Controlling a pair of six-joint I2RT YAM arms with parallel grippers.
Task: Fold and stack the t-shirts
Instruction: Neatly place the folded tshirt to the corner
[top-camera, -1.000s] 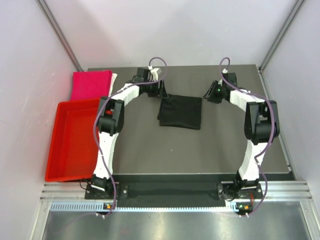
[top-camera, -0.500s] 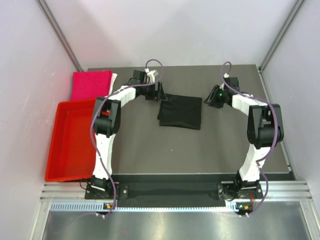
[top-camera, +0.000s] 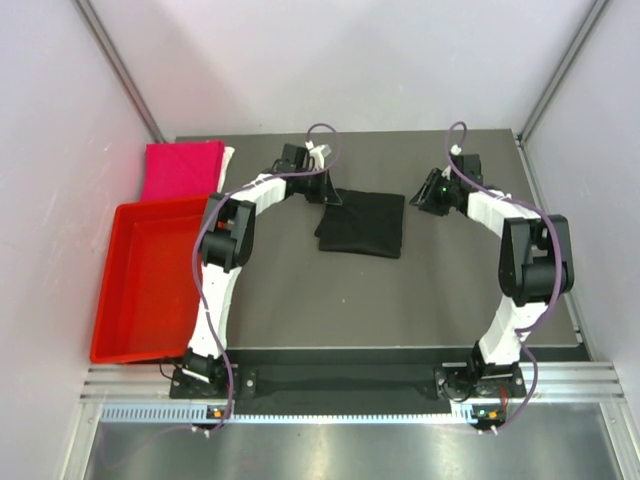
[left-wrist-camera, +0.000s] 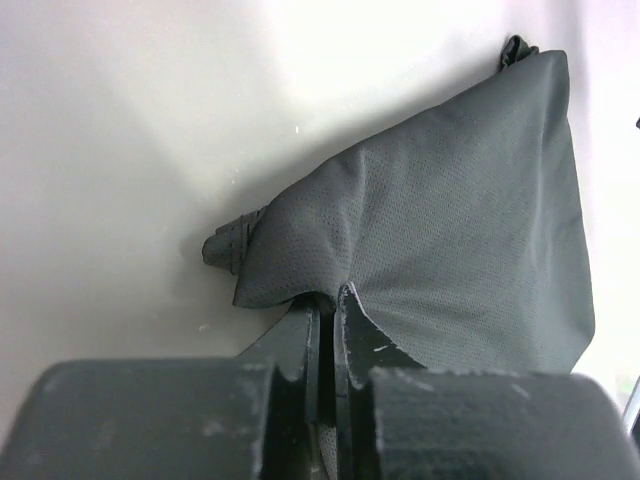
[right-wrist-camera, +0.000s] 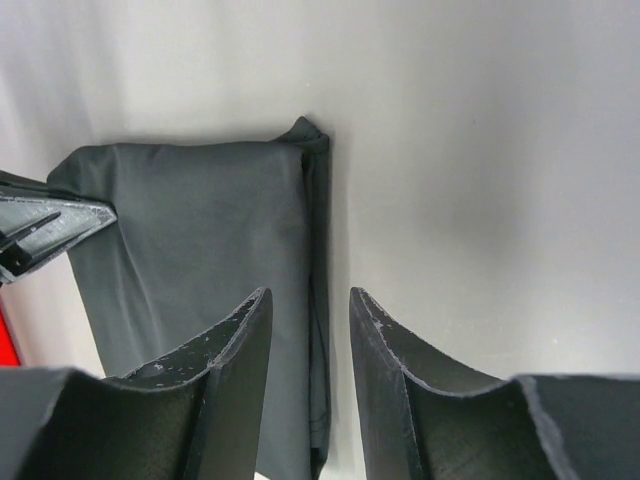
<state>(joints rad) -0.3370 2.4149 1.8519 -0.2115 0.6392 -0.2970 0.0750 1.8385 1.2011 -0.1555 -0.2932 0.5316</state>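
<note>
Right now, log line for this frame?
left end effector: shut on black t-shirt corner | right end effector: open beside it | pink t-shirt: folded, far left

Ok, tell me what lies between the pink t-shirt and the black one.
In the top view, the left arm crosses the dark table between the pink t-shirt and the black t-shirt.

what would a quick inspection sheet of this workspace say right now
surface: dark table, no spills seen
job's things: black shirt folded mid-table; pink shirt folded far left, white edge beside it
clutter: red tray at left, looks empty
grippers: left gripper, fingers pinched on the black shirt's edge; right gripper open over its opposite edge
cables: purple cables looped above both wrists, off the cloth
surroundings: pale walls; nothing else seen
</note>
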